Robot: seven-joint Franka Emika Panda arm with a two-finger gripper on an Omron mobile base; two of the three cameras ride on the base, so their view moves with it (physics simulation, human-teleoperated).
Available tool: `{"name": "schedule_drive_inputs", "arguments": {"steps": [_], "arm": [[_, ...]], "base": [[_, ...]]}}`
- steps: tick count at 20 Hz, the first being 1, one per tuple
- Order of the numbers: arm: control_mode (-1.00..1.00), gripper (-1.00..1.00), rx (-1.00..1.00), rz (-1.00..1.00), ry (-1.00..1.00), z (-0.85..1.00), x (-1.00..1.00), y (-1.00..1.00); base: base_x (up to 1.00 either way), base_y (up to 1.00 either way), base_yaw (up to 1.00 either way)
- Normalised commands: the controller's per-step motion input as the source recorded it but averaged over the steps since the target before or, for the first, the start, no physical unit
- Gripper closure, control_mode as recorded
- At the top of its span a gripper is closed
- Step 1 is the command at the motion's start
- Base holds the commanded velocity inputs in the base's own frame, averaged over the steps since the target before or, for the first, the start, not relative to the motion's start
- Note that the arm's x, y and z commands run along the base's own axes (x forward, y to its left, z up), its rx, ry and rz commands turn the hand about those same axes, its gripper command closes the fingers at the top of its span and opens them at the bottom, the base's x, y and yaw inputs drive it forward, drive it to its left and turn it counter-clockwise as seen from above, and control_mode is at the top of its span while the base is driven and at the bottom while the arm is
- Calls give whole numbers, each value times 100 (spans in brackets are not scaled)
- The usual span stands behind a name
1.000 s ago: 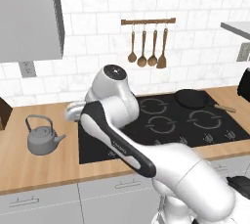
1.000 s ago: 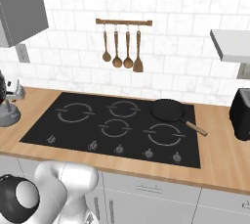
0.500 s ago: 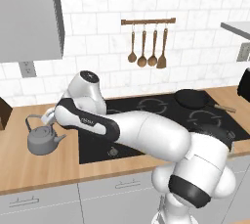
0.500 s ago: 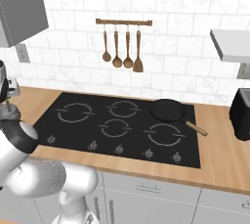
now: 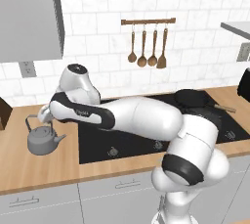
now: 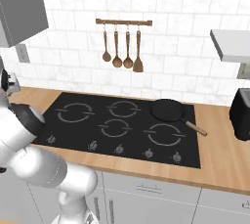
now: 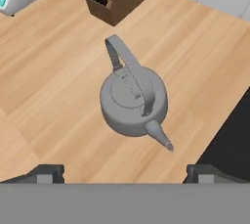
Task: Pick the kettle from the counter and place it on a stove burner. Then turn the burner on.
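The wooden desk carries a black stove top set into its middle, with a black frying pan on the back right burner. The grey kettle stands upright on the desk near its left end, just beside the stove's left edge, spout toward the stove. The tool hangs above the kettle, released, fingers spread wide apart.

Even bright render, soft shadows, no glare/blur.
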Motion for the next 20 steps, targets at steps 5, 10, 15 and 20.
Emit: {"name": "schedule_drive_inputs", "arguments": {"steps": [5, 10, 15, 20], "arm": [[-100, -100, 0, 0, 0, -18, 19, 23], [-100, -100, -2, 0, 0, -16, 28, 29], [-100, -100, -9, 0, 0, -19, 40, 14], [-100, -100, -5, 0, 0, -7, 28, 3]], "base": [[0, 0, 0], [0, 0, 0], [0, 0, 0], [0, 0, 0]]}}
